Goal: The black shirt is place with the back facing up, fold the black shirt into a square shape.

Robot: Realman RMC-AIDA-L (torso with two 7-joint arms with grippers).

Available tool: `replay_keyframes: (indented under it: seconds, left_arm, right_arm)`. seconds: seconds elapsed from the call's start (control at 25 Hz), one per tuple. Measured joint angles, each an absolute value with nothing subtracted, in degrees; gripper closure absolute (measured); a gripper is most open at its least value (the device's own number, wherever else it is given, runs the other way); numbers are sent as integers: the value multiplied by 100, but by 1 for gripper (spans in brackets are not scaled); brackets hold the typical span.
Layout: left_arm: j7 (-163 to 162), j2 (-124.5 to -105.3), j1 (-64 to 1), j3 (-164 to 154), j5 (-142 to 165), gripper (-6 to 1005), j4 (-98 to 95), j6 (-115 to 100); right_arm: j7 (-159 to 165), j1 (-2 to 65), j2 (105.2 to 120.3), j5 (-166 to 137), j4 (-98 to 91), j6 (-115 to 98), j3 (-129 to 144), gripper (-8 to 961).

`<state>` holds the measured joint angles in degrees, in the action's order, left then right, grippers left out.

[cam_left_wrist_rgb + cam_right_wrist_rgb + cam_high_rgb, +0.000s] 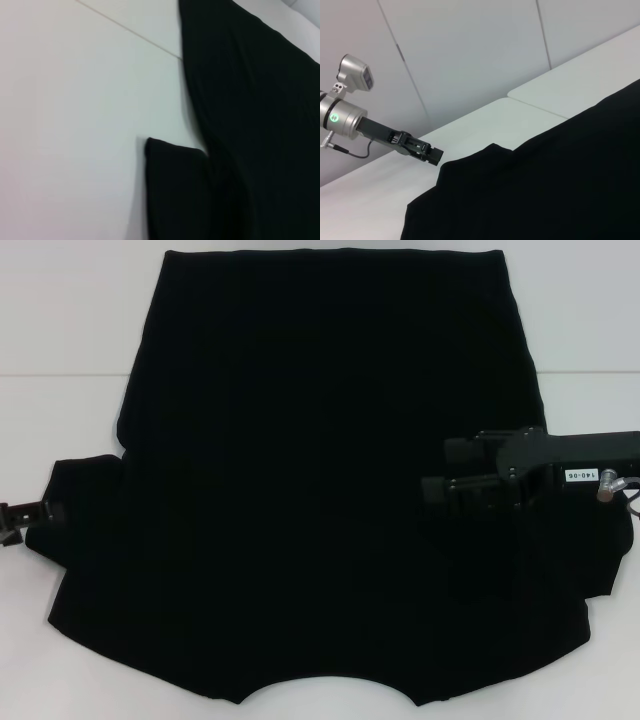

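Observation:
The black shirt (320, 490) lies spread flat on the white table (60, 330), hem at the far side and neck cut-out at the near edge. No lettering shows on the shirt. My left gripper (22, 515) sits low at the outer edge of the shirt's left sleeve (80, 505). The right wrist view shows the left gripper (436, 156) just beside that sleeve's corner. My right gripper (440, 468) hangs over the shirt's right side, pointing toward the middle, fingers apart with nothing seen between them. The left wrist view shows the shirt (250, 125), its sleeve (175, 190) and bare white table.
A seam between table panels (60, 375) runs across at the far side. Bare white table surrounds the shirt on the left (40, 640) and right (600, 670). A white panelled wall (470, 60) stands behind the table.

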<state>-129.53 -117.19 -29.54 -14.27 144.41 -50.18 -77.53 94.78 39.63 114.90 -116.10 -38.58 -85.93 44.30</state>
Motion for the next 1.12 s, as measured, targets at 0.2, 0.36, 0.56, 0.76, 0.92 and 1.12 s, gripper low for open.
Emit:
replay_keyframes:
  seconds: [0.2, 0.36, 0.56, 0.76, 0.92, 1.12]
  left_arm:
    - [-13023, -11722, -2970, -1434, 14641, 139, -5013, -7643]
    - [-13026, -11724, -2981, -1461, 14671, 139, -4979, -7601]
    - [-13027, -11725, -3002, -1491, 14679, 139, -4921, -7525]
    - [-13028, -11721, -3014, -1500, 14683, 139, -4865, -7394]
    - [-13027, -11719, -3035, -1504, 14686, 139, -4814, -7363]
    - [-13003, -11712, -3081, -1520, 14687, 139, -4736, -7355]
  right_arm:
    - [9481, 3972, 11487, -11610, -3858, -8598, 4430, 55]
    - [9481, 3973, 11486, -11610, -3858, -8588, 4430, 56]
    - [9482, 3981, 11486, -11610, -3858, -8587, 4430, 55]
    - [9491, 3981, 11486, -11610, -3858, -8587, 4430, 56]
    - [9492, 3981, 11482, -11610, -3858, -8587, 4430, 56]
    - [9492, 3982, 11477, -11610, -3858, -8587, 4430, 56]
